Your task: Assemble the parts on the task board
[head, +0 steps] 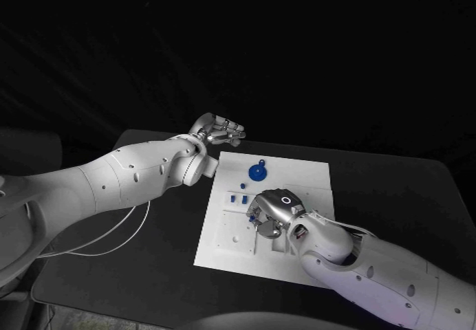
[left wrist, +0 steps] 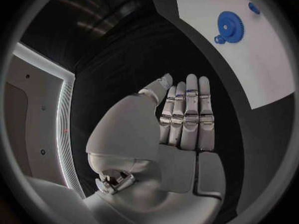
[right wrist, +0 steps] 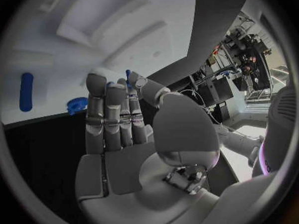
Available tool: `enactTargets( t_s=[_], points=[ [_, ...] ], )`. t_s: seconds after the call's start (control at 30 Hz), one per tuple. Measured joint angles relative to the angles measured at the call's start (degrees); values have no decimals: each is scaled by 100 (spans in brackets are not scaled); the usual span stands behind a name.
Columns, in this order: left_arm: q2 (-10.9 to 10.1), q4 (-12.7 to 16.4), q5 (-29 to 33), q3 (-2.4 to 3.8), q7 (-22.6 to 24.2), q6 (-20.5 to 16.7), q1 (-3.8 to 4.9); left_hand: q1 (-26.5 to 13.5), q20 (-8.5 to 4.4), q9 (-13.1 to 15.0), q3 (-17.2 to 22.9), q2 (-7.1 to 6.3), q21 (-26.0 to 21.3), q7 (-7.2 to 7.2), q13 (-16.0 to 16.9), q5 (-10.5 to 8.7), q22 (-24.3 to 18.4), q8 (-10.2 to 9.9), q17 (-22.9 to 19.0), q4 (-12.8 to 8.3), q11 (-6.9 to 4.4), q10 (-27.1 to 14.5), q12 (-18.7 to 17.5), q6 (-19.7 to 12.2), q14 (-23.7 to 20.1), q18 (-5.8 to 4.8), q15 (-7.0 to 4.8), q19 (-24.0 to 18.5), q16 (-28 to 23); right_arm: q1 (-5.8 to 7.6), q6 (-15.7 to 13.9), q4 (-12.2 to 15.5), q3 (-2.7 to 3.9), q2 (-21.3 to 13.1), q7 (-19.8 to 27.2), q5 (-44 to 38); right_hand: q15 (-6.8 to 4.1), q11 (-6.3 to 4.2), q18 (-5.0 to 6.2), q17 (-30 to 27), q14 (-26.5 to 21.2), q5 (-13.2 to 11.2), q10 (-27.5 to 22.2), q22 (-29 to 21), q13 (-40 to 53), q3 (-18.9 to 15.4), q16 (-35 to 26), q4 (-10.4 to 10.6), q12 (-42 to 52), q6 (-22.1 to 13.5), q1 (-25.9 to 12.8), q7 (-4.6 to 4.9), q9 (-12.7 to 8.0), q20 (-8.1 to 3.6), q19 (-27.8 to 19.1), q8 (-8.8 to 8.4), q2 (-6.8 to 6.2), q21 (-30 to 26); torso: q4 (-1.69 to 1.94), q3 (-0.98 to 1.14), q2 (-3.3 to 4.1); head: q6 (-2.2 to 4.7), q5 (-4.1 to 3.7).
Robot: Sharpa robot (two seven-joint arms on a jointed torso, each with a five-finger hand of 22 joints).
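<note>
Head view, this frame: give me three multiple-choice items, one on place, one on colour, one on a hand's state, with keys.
1. Where is the large gear?
A. on the board's far part
B. on the black table
C. in the left hand

2. What colour is the gear?
A. grey
B. blue
C. red

3. How is the left hand?
A. holding a part
B. empty, off the board
C. pressing on the board

Key:
1 A, it lies on the white plate beyond the right hand.
2 B, plainly blue in the head and left wrist views.
3 B, it hangs beyond the board's far corner, fingers partly curled and bare.
</note>
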Motion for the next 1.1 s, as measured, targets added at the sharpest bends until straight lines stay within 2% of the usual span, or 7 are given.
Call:
enactTargets(
  t_s=[0.17,0.47,1.1],
  points=[
    [22,-4,13,0,-4,21,0,0,0,0,1,0,0,0,0,0,-9,0,0,-1,0,0,0,0,0,0,0,0,0,-60,0,-47,-32,42,-10,-55,0,1,1,7,0,0,-1,5,0,9,0,-39,-3,0,0,0,0,0,0,-1,0,0,8,9,4,-65,57],
    [33,-31,40,0,-7,49,0,0,0,0,1,0,0,0,0,0,-9,0,0,-1,0,0,0,0,0,0,0,0,0,-106,0,-115,-49,85,-24,-113,0,9,1,7,0,0,-10,5,-2,9,0,-39,-4,-17,0,-2,7,1,0,-13,-1,0,-4,9,3,-113,121],
    [48,-48,57,1,-14,79,0,0,0,0,1,-1,0,0,0,0,-74,0,0,-1,0,0,0,0,0,0,0,0,0,-127,4,-181,-61,149,-34,-151,1,10,2,12,0,0,-11,14,10,8,0,-39,-15,-20,-15,0,2,1,0,4,-17,0,-9,10,2,-144,148]
  ],
)
